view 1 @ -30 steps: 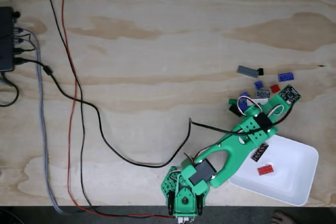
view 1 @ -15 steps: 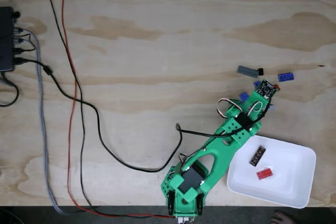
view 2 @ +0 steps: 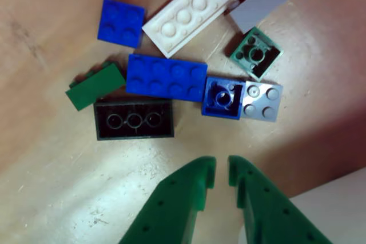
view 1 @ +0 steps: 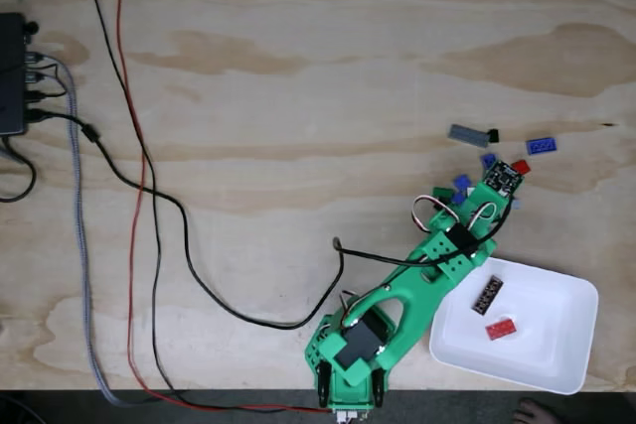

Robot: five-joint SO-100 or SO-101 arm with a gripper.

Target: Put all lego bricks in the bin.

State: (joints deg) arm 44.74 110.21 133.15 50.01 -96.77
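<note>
- The gripper (view 2: pixel 222 176) hovers over the cluster of lego bricks (view 2: pixel 166 76) near the table's right edge, jaws nearly together with a thin gap, holding nothing.
- In the fixed view the bin (view 1: pixel 561 345) sits by the table's near right corner, with a red brick (view 1: pixel 501 328) and a black brick (view 1: pixel 487 296) inside.
- Risk: the bricks lie packed edge to edge. Closing on the small upturned blue brick (view 2: pixel 223 97) could catch the grey one (view 2: pixel 262 102) touching it.
- Risk: descending with jaws this narrow may shove bricks away rather than straddle one.
</note>
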